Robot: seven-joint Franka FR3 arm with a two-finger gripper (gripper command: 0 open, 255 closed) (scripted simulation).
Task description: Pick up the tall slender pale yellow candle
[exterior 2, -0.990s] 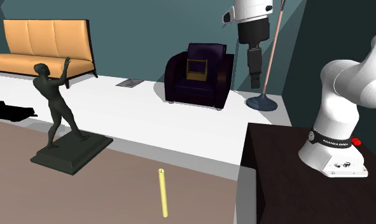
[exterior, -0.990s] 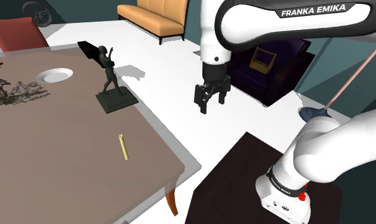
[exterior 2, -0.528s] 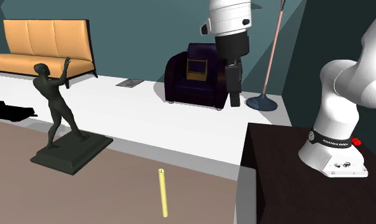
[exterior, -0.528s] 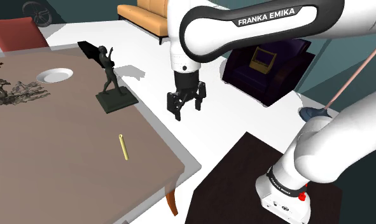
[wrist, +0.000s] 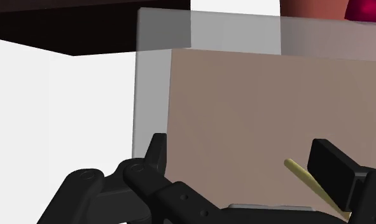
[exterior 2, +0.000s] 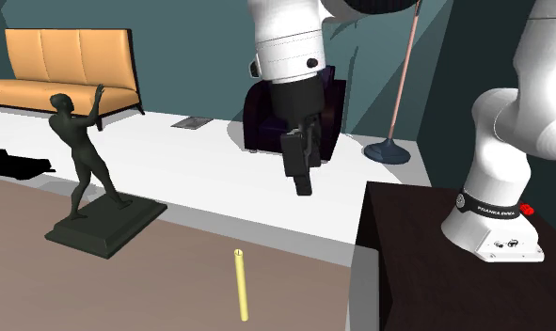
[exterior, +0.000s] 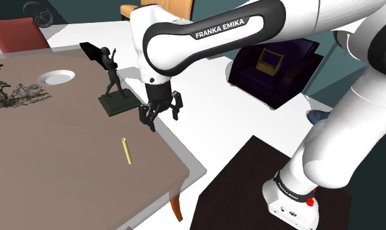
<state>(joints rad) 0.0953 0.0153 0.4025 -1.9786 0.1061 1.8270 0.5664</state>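
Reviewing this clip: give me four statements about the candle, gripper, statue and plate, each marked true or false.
1. The candle lies flat on the table. True.
2. The gripper is shut on the candle. False: it is open, holds nothing and is apart from the candle.
3. The statue stands upright. True.
4. The plate rests on the statue's base. False: it lies apart on the table, toward the shoulder view's left.

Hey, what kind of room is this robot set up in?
Probably a living room in a house: an orange sofa and a dark armchair stand beyond the brown table, which carries a decorative figure statue.
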